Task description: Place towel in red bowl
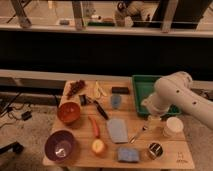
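Pincer [153, 121] hangs low over the right side of the tabletop [175, 152], just on the near side of the green tray [145, 86] and left of the white cup [173, 127]; I cannot tell whether it is spread or pressed together. The towel [116, 130] lies flat mid-table, left of the pincer, just right of the carrot [94, 126]. The red bowl [69, 113] sits further left, the purple bowl [61, 146] nearer.
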